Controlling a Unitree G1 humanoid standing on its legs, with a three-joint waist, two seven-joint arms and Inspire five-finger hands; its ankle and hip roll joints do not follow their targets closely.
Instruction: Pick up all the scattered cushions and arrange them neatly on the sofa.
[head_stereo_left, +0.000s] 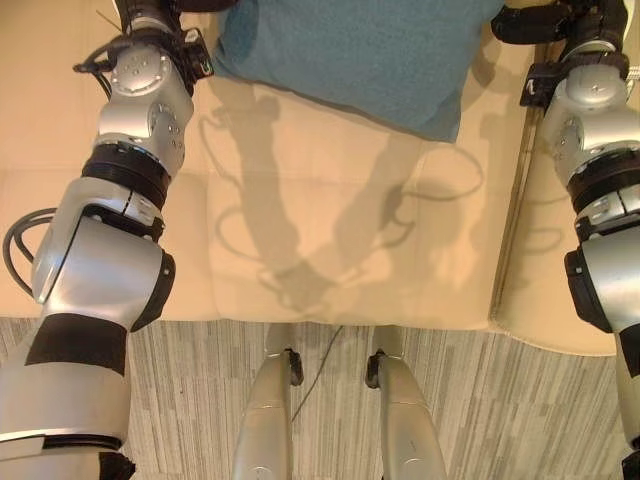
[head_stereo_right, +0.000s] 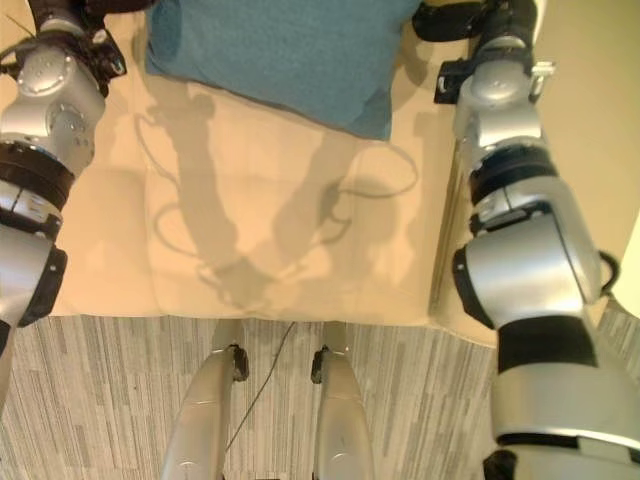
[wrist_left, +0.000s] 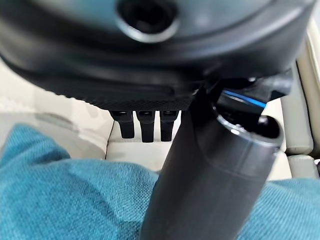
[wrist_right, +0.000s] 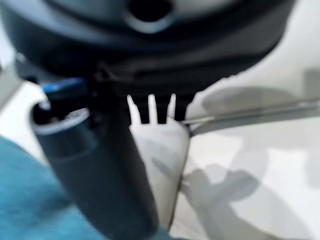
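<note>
Nearest: striped floor (head_stereo_left: 200, 400), then the front edge of the cream sofa (head_stereo_left: 330, 270). The bare seat runs back from there, with nothing on its middle.

Farther back: one teal cushion (head_stereo_left: 350, 50) lies on the seat, tilted up toward the backrest. Its long axis runs across the sofa, left to right, and its near-right corner juts forward toward the seat seam.

Left robot hand (wrist_left: 145, 122): at the cushion's left edge. Its own wrist view shows straight fingers pointing past the cloth and the thumb standing out over the teal fabric, not curled round it. I read it as open, resting at or just above the cushion.

Right robot hand (wrist_right: 155, 112): at the cushion's right edge, fingers straight, thumb out beside the teal corner; nothing gripped.

Key relation: the cushion sits between the two hands, one at each short end, so both are about equally near. Any squaring-up looks like a two-handed nudge along the long axis.
</note>
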